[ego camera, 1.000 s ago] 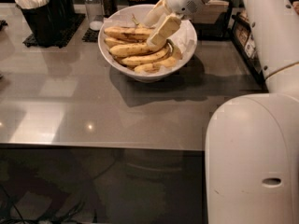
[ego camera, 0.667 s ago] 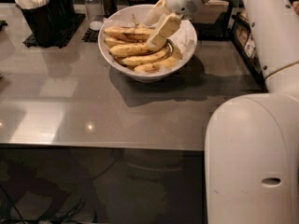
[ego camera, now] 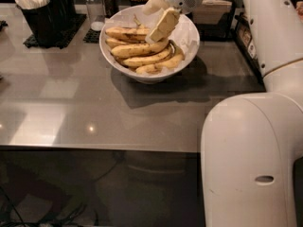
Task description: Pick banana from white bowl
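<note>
The claw (ego camera: 149,25) is hovering just inside the rim of the wide glossy white bowl (ego camera: 142,76), at the back-right of the pile and tilting down-left. Its two cream fingers (ego camera: 161,25) are standing apart, so it's released, gripping nothing. The lower fingertip is sitting at the right end of the long yellow banana with dark brown streaks (ego camera: 124,32), which is lying across the top of the heap at the bowl's rear; I can't tell if they're actually touching. That banana is riding highest, so the fingers are getting room around it without digging into the rest. Cleaner, curvier yellow bananas (ego camera: 142,49) are stacking under and in front of it on a crumpled white paper lining (ego camera: 188,34), probably there as cushioning. My read: this is the approach and the grasp isn't made yet. The fingers are going to need to straddle the banana's width before closing, or they're risking a tip pinch and a slip. The bowl is sitting towards the back of the grey metal counter (ego camera: 85,108). A black caddy holding white utensils (ego camera: 42,13) and two shakers (ego camera: 99,1) are standing behind-left, well apart from the claw. The white arm (ego camera: 270,32) is reaching in from the right.
</note>
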You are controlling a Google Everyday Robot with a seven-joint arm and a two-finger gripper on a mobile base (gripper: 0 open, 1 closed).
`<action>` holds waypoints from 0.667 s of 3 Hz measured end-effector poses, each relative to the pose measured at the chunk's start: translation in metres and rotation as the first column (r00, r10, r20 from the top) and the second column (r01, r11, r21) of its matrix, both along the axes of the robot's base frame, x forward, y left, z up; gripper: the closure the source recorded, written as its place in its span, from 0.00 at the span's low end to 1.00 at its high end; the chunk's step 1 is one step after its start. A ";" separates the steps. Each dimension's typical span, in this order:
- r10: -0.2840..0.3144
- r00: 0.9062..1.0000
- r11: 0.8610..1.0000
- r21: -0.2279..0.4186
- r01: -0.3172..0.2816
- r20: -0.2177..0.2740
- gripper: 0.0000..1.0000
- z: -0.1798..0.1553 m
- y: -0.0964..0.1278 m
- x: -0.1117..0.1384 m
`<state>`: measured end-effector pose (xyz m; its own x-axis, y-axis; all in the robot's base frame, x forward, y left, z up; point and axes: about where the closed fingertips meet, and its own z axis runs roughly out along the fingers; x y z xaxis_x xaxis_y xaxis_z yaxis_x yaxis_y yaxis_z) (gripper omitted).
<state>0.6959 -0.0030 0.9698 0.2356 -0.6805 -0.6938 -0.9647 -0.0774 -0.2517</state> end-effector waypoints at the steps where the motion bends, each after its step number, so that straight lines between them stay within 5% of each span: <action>1: -0.005 1.000 1.000 0.008 0.005 0.000 0.31 -0.002 0.002 0.005; 2: -0.012 0.999 1.000 0.020 0.012 -0.034 0.32 -0.017 0.001 0.010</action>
